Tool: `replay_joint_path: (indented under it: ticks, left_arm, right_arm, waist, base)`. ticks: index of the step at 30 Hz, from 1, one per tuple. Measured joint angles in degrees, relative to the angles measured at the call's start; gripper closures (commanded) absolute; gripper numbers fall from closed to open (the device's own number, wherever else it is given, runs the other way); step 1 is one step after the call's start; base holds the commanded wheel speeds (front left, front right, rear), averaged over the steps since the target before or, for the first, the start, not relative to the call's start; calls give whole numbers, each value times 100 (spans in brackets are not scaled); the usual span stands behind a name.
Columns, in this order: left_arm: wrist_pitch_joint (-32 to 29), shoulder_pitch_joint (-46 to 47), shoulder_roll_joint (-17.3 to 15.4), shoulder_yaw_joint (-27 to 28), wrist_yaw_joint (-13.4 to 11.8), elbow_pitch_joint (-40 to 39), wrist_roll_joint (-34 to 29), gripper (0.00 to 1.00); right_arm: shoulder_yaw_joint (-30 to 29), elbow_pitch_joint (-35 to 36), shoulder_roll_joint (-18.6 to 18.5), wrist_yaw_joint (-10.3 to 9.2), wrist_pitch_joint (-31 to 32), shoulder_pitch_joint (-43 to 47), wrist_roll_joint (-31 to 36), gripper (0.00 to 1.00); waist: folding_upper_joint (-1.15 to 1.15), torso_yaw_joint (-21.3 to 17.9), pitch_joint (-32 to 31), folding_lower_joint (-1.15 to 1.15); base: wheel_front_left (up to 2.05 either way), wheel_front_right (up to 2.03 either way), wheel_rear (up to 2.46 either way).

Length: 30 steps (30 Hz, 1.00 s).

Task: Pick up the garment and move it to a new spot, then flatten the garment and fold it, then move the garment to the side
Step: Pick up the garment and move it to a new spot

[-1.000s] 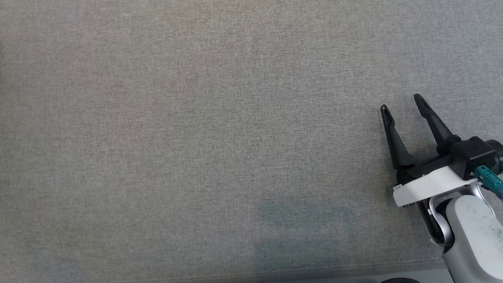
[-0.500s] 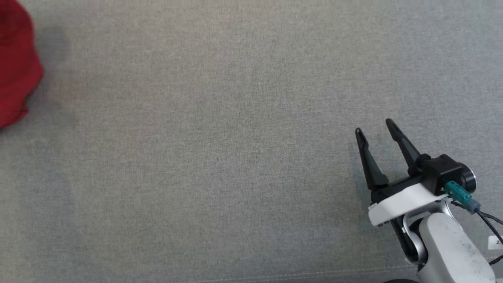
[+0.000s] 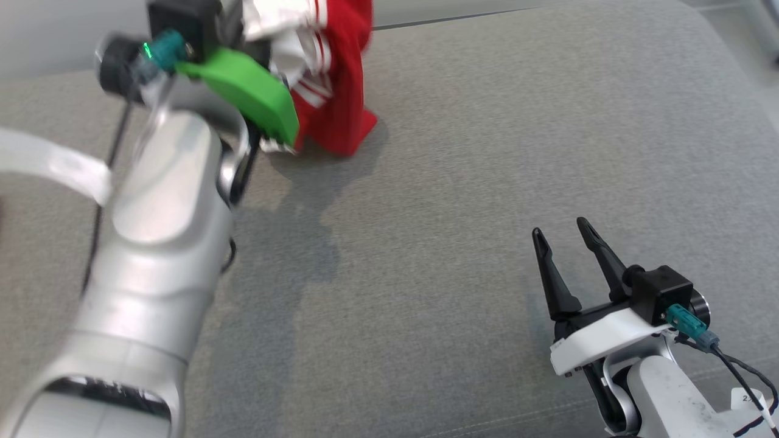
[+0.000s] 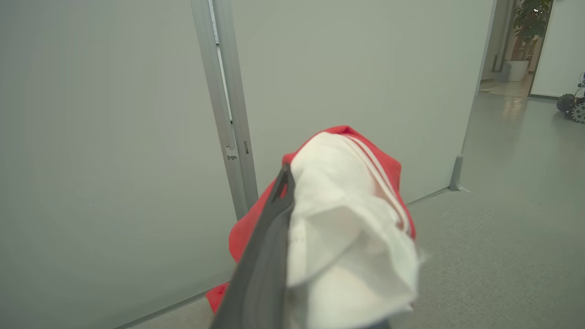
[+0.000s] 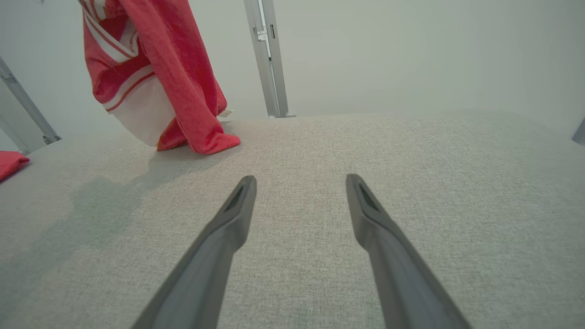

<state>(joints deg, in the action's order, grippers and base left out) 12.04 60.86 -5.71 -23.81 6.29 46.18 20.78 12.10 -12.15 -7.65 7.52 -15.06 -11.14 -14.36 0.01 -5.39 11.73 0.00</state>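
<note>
Red-white garment (image 3: 341, 79) — in left fingers (image 4: 265, 256)

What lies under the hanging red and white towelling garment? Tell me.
Under the red and white towelling garment lies the grey woven cushion. The garment's lowest red fold touches it, while the rest hangs above. The patch beneath that fold is covered.

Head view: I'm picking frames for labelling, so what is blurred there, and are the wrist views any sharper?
Head view: the left arm and the hanging garment are motion-smeared, the right gripper crisp, a soft shadow on the grey cushion. Left wrist view: garment too close, soft. Right wrist view: sharp, far edges bowed.
</note>
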Motion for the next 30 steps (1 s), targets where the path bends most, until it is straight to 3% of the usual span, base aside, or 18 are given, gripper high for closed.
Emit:
replay_joint_path:
  ticks: [8, 13, 14, 15, 16, 22, 30]
  left_arm:
    - [196, -1486, 212, -300, 20, 222, 310, 100]
    - [261, -2403, 257, -514, 19, 589, 341, 100]
    - [267, -2550, 259, -510, 16, 643, 365, 67]
    - [275, -2665, 260, -503, -25, 677, 375, 19]
    - [278, -2760, 261, -476, -55, 699, 378, 0]
    - [300, -3483, 111, -145, -309, 20, 180, 0]
    - [304, -4829, -227, 858, -634, -1419, -157, 0]
  right_arm:
    - [-67, -81, 83, 0, 0, 170, -18, 0]
    - [-127, -120, 102, 0, 0, 276, -18, 0]
    - [-141, -129, 101, 0, 0, 278, -18, 0]
    - [-152, -137, 102, 0, 0, 280, -18, 0]
    - [-162, -143, 104, 0, 0, 284, -18, 0]
    - [-232, -140, 131, 0, 0, 377, -15, 0]
    - [-259, -135, 171, 0, 0, 499, 41, 0]
  waist:
    - [0, -564, -149, 0]
    - [0, -719, -333, 0]
    - [0, -733, -370, 0]
    - [0, -740, -405, 0]
    - [0, -743, -438, 0]
    - [0, -606, -571, 0]
    - [0, -356, -783, 0]
  base:
    - [0, 0, 0]
    - [0, 0, 0]
    - [0, 0, 0]
    - [0, 0, 0]
    - [0, 0, 0]
    - [0, 0, 0]
    - [0, 0, 0]
